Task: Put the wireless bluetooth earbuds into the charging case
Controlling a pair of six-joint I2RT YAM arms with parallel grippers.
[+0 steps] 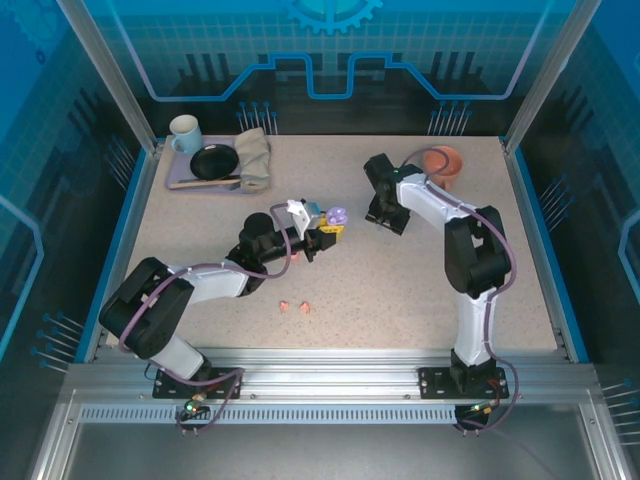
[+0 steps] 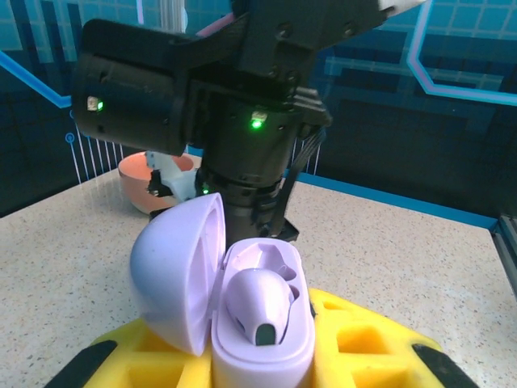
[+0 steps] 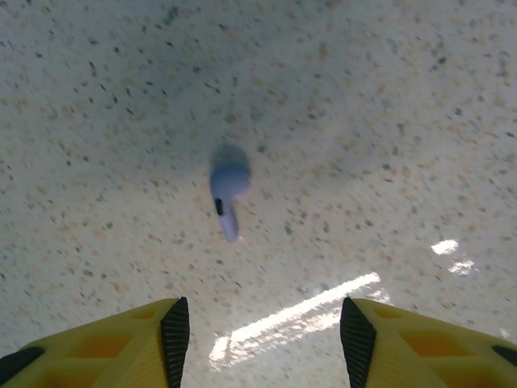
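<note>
My left gripper (image 2: 262,364) is shut on the base of a lilac charging case (image 2: 262,339), held above the table. The case's lid (image 2: 174,271) stands open to the left. One lilac earbud (image 2: 258,303) sits in the near slot; the far slot is bare. In the top view the case (image 1: 337,215) is mid-table at my left gripper (image 1: 325,236). My right gripper (image 3: 265,343) is open and points straight down, with a second lilac earbud (image 3: 229,190) lying loose on the table just beyond its fingertips. Two salmon-pink earbuds (image 1: 291,306) lie nearer the front edge.
An orange bowl (image 1: 443,163) stands at the back right, close behind my right arm (image 1: 425,200). At the back left a tray (image 1: 185,182) carries a mug (image 1: 184,132), a black pan (image 1: 214,161) and a folded cloth (image 1: 254,155).
</note>
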